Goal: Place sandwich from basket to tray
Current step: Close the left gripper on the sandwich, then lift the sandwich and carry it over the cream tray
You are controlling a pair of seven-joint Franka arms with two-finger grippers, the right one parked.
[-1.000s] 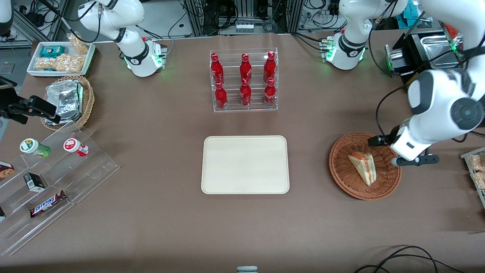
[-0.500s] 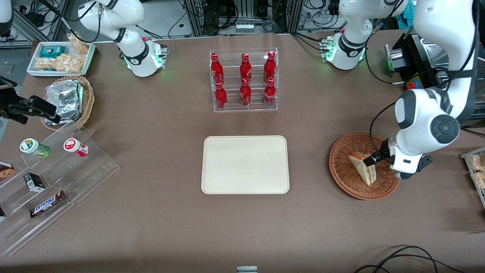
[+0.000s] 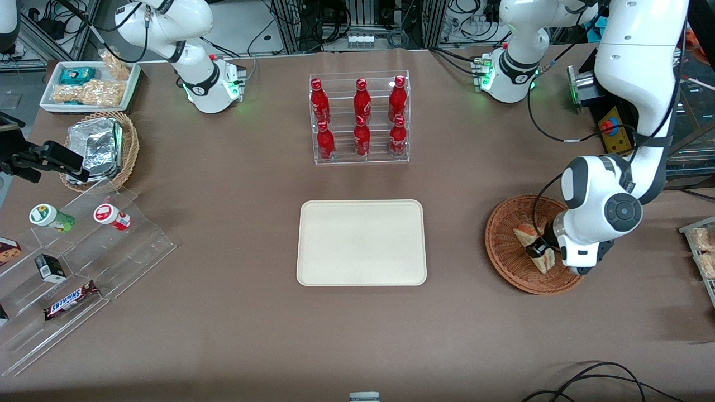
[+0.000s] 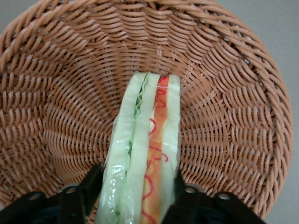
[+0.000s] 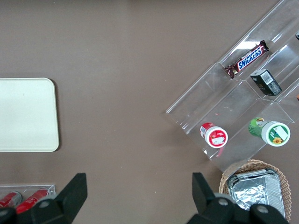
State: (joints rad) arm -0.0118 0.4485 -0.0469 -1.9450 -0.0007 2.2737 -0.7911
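Front view: one sandwich (image 3: 537,249) lying in one reddish-brown basket (image 3: 505,254) toward the working arm's end of the table, partly covered by the arm's wrist. One cream tray (image 3: 361,243) at mid-table, bare, well apart from the basket. Six red bottles (image 3: 361,118) in one clear rack (image 3: 360,116), farther from the camera than the tray. Gripper (image 3: 537,248) down inside the basket at the sandwich, fingertips hidden.

Left wrist view: one sandwich (image 4: 145,158) standing on edge in the basket (image 4: 224,93), filling layers showing, near end cut off. Gripper (image 4: 135,184) straddling it, two black fingers (image 4: 88,184) against either bread face; clamped or merely touching, cannot tell.

Right wrist view: only a part of the tray (image 5: 25,114) in view.
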